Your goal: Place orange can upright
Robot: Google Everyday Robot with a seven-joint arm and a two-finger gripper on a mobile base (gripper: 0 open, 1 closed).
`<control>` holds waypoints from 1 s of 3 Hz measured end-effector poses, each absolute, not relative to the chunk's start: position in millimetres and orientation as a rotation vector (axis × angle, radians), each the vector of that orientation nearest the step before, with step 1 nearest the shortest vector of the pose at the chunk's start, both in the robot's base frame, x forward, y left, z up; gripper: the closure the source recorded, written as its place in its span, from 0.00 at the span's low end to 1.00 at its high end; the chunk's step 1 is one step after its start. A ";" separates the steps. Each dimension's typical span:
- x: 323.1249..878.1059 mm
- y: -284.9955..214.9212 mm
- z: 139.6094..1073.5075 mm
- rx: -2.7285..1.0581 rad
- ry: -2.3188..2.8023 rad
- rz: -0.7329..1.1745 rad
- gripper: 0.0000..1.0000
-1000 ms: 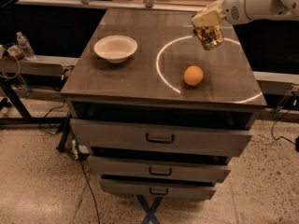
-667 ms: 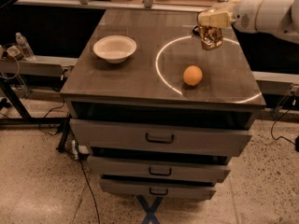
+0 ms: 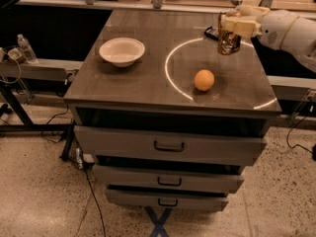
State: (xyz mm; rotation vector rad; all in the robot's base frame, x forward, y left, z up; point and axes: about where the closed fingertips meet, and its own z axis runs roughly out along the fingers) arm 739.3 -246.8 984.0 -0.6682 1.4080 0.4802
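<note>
The orange can (image 3: 228, 37) is a shiny gold-brown drink can. It is held upright over the back right of the dark table top (image 3: 148, 78), its base clear of the surface. My gripper (image 3: 232, 24) comes in from the right on a white arm and is shut on the can's upper part. A flat dark remote control (image 3: 212, 32) lies just behind the can, mostly hidden.
A round orange fruit (image 3: 204, 80) lies in front of the can, inside a bright ring of light. A white bowl (image 3: 122, 51) sits at the left. The table's right edge is close to the can. Drawers are below.
The can was held tilted above the table. It has turned upright and moved a little to the right over the table, with the arm staying at about the same height.
</note>
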 end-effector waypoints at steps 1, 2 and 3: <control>729.6 -256.3 979.4 -0.694 1.316 0.488 1.00; 722.0 -261.2 969.0 -0.728 1.252 0.500 1.00; 717.7 -265.2 956.9 -0.736 1.211 0.521 1.00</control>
